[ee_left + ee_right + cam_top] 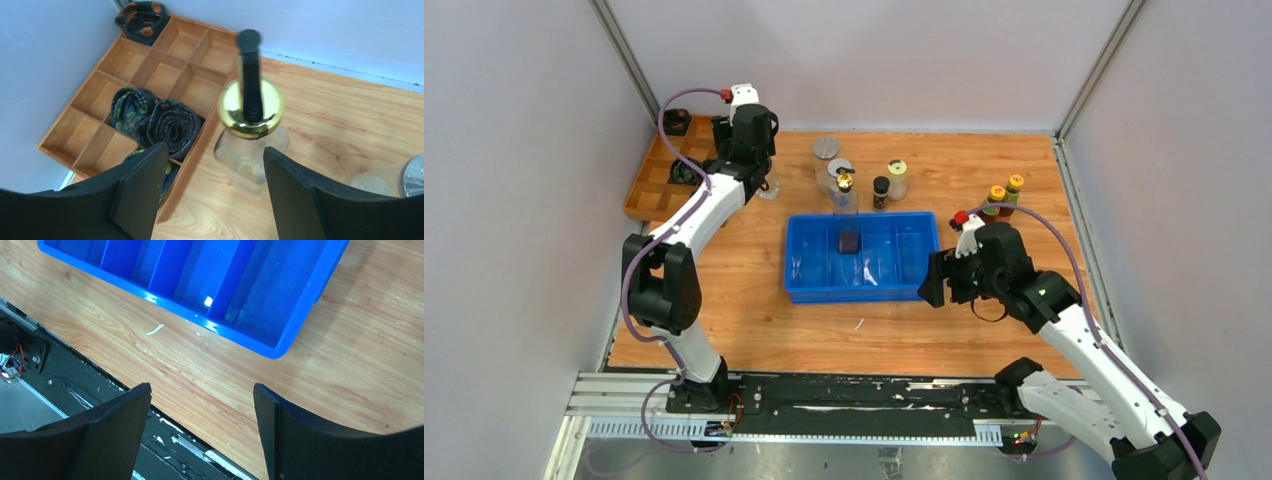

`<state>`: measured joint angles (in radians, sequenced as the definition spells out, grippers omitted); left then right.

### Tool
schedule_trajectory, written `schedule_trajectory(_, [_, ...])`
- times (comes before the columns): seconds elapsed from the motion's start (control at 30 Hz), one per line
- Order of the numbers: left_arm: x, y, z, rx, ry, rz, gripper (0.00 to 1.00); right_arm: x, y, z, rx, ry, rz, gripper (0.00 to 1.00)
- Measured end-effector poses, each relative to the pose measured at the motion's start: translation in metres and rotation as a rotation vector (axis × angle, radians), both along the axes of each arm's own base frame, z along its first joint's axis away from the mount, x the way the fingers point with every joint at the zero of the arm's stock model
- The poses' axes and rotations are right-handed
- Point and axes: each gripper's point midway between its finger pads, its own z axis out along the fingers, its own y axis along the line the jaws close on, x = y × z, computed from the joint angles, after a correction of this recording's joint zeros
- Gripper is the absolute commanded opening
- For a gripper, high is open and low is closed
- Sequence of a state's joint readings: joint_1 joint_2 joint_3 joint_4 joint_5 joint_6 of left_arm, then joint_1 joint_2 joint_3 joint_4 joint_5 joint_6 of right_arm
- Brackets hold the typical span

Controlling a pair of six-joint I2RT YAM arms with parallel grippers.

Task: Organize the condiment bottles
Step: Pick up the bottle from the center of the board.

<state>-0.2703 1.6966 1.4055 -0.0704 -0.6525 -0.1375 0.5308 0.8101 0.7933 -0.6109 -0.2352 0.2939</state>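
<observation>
A clear bottle (250, 155) with a gold collar and black spout stands on the wood beside the wooden tray. My left gripper (215, 192) is open above it, one finger on each side, touching nothing. In the top view that gripper (762, 178) is at the back left with the bottle (770, 187) under it. Another gold-spouted bottle (846, 205) stands in the blue bin (809, 285). Behind the bin are silver-lidded jars (826, 148), a cream-lidded jar (897, 178) and a small black-capped bottle (881, 192). Two yellow-capped dark bottles (1004, 197) stand at the right. My right gripper (930, 280) is open and empty.
The wooden divided tray (97, 127) holds dark coiled rings (167, 122) and sits in the back left corner against the walls. In the right wrist view the right gripper (202, 432) hangs over the tabletop, near the blue bin's corner (280, 347).
</observation>
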Motion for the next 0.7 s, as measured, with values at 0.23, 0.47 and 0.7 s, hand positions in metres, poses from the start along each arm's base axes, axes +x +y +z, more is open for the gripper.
schedule_trajectory(0.23, [0.030, -0.008, -0.018, -0.018, -0.001, -0.090, 0.75, 0.004, 0.002, -0.012, -0.032, 0.042, 0.003, 0.80])
schedule_trajectory(0.47, [0.040, -0.010, -0.016, -0.031, -0.027, -0.156, 0.75, 0.008, 0.005, -0.024, -0.055, 0.081, 0.005, 0.80])
schedule_trajectory(0.7, [0.056, -0.016, -0.016, -0.039, -0.045, -0.186, 0.72, 0.011, 0.006, -0.024, -0.052, 0.076, 0.006, 0.80])
